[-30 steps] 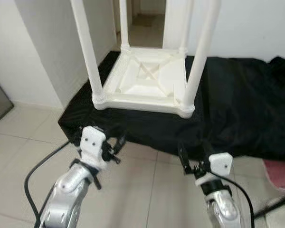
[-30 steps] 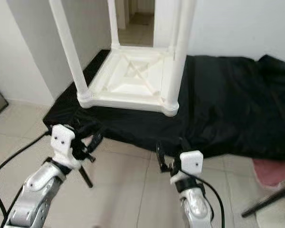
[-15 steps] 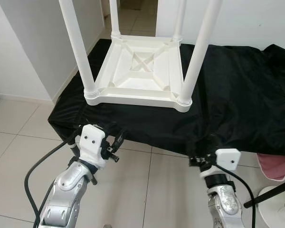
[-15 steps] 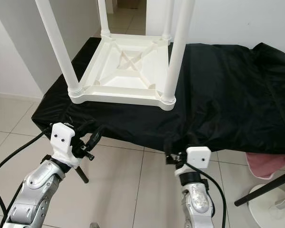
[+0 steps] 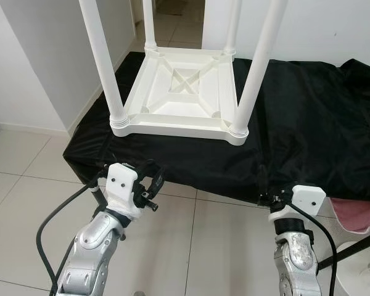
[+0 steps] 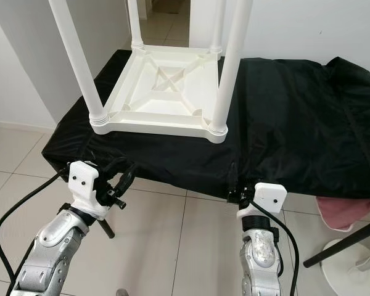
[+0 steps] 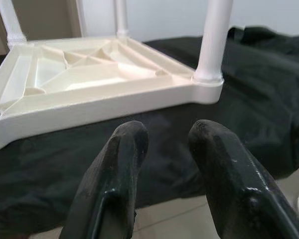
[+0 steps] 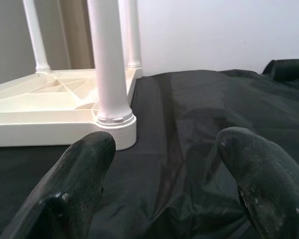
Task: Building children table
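Observation:
A white plastic children's table [image 5: 185,92] lies upside down on a black cloth [image 5: 308,123], its four legs pointing up. The near-left leg [image 5: 105,61] and near-right leg [image 5: 259,61] are seated in their corner sockets. My left gripper [image 5: 151,180] hovers open just in front of the cloth's front edge, in front of the table's near-left corner, with nothing between its fingers [image 7: 124,149]. My right gripper [image 5: 268,198] is open wide at the cloth's front edge, in front and to the right of the near-right leg [image 8: 107,64]. Neither gripper touches the table.
A white wall stands at the left and a doorway behind the table. A pink cloth [image 5: 357,216], a black rod [image 5: 351,250] and a white round base [image 5: 364,265] lie on the tiled floor at the right. A black cable [image 5: 55,222] trails from my left arm.
The camera has shifted, so the table sits nearer in view. My right gripper has moved to the right along the cloth's front edge. The left gripper has barely moved.

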Motion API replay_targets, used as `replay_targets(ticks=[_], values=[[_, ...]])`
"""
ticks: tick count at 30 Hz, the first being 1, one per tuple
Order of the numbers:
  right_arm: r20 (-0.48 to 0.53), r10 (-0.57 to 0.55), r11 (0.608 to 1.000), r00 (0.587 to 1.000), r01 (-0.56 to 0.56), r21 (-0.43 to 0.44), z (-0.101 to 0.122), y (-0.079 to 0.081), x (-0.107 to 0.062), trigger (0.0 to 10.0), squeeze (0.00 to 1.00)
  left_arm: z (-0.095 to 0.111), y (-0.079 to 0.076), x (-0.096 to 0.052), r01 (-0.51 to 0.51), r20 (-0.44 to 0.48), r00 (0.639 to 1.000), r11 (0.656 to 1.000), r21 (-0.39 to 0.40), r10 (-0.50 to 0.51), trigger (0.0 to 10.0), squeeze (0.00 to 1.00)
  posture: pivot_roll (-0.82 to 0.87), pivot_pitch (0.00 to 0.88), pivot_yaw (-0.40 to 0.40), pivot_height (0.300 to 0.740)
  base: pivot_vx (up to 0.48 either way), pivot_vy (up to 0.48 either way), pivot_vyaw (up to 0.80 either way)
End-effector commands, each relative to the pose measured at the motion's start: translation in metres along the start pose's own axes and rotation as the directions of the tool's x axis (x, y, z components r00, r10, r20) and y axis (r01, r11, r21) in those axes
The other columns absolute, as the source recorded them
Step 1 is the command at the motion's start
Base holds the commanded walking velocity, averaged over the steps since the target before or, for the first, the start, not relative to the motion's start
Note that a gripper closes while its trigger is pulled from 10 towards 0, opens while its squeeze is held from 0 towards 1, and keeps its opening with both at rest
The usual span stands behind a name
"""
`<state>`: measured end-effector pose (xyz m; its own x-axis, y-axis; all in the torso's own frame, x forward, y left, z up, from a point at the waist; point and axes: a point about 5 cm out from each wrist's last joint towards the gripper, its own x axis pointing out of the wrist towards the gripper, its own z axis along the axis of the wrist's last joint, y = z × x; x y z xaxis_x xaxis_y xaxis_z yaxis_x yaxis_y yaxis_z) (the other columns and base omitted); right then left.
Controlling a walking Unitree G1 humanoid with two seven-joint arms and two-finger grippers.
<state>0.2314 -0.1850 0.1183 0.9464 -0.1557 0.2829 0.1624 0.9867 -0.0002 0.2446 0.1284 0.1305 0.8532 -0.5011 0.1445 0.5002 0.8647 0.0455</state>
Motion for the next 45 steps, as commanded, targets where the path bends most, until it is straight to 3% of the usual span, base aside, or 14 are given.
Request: replay_targets(ticks=[1, 8, 10, 17, 18, 21, 22, 27, 28, 36, 40, 45], values=[[-0.013, -0.026, 1.0, 1.0, 0.026, -0.01, -0.002, -0.003, 0.003, 10.0, 0.0, -0.006, 0.016, -0.005, -0.026, -0.029, 0.999, 0.998, 0.065, 0.028, 10.0, 0.0, -0.08, 0.0, 0.022, 0.74, 0.0, 0.0, 0.0], [-0.014, -0.031, 0.999, 0.999, 0.03, -0.027, -0.003, -0.009, 0.005, 10.0, 0.0, -0.007, 0.034, -0.013, 0.096, -0.085, 0.993, 0.989, 0.114, -0.087, 10.0, 0.0, -0.08, 0.0, 0.023, 0.74, 0.0, 0.0, 0.0], [-0.016, -0.029, 0.999, 0.999, 0.028, -0.029, -0.003, -0.009, 0.005, 10.0, 0.0, -0.008, 0.039, -0.01, 0.082, -0.094, 0.993, 0.989, 0.124, -0.071, 10.0, 0.0, -0.08, 0.0, 0.023, 0.74, 0.0, 0.0, 0.0], [-0.029, -0.031, 0.999, 0.999, 0.03, -0.039, -0.005, -0.009, 0.008, 10.0, 0.0, -0.008, 0.056, 0.01, -0.051, -0.107, 0.992, 0.991, 0.12, 0.064, 10.0, 0.0, -0.08, 0.0, 0.029, 0.74, 0.0, 0.0, 0.0], [-0.038, -0.031, 0.999, 0.999, 0.03, -0.041, -0.007, -0.009, 0.01, 10.0, 0.0, -0.007, 0.063, 0.017, -0.115, -0.1, 0.987, 0.99, 0.076, 0.122, 10.0, 0.0, -0.08, 0.0, 0.026, 0.74, 0.0, 0.0, 0.0], [-0.038, -0.031, 0.999, 0.999, 0.03, -0.041, -0.007, -0.009, 0.01, 10.0, 0.0, -0.007, 0.063, 0.017, -0.115, -0.1, 0.987, 0.99, 0.076, 0.122, 10.0, 0.0, -0.08, 0.0, 0.026, 0.74, 0.0, 0.0, 0.0], [-0.046, -0.031, 0.998, 0.998, 0.029, -0.048, -0.008, -0.008, 0.012, 10.0, 0.0, -0.006, 0.069, 0.022, -0.166, -0.092, 0.981, 0.986, 0.034, 0.168, 10.0, 0.0, -0.08, 0.0, 0.026, 0.74, 0.0, 0.0, 0.0], [-0.056, -0.036, 0.998, 0.998, 0.034, -0.047, -0.01, -0.008, 0.015, 10.0, 0.0, -0.003, 0.074, 0.029, -0.207, -0.063, 0.976, 0.978, 0.015, 0.208, 10.0, 0.0, -0.06, 0.0, 0.002, 0.74, 0.0, 0.0, 0.0], [-0.08, -0.063, 0.998, 0.995, 0.06, -0.036, -0.014, -0.008, 0.023, 10.0, 0.0, 0.001, 0.079, 0.041, -0.262, -0.051, 0.964, 0.965, -0.023, 0.261, 10.0, 0.0, -0.05, 0.0, -0.025, 0.74, 0.0, 0.0, 0.0], [-0.077, -0.079, 0.997, 0.994, 0.077, -0.024, -0.015, 0.0, 0.031, 10.0, 0.0, -0.001, 0.08, 0.046, -0.309, -0.051, 0.95, 0.95, -0.052, 0.307, 10.0, 0.0, -0.04, 0.0, -0.031, 0.74, 0.0, 0.0, 0.0], [-0.082, -0.04, 0.999, 0.996, 0.038, -0.026, -0.018, 0.007, 0.028, 10.0, 0.0, -0.007, 0.067, 0.051, -0.28, -0.058, 0.959, 0.959, -0.045, 0.278, 10.0, 0.0, -0.04, 0.0, -0.037, 0.74, 0.0, 0.0, 0.0], [-0.082, -0.02, 0.999, 0.996, 0.018, -0.031, -0.019, 0.007, 0.027, 10.0, 0.0, -0.01, 0.063, 0.051, -0.278, -0.056, 0.96, 0.959, -0.049, 0.276, 10.0, 0.0, -0.04, 0.0, -0.038, 0.74, 0.0, 0.0, 0.0]])
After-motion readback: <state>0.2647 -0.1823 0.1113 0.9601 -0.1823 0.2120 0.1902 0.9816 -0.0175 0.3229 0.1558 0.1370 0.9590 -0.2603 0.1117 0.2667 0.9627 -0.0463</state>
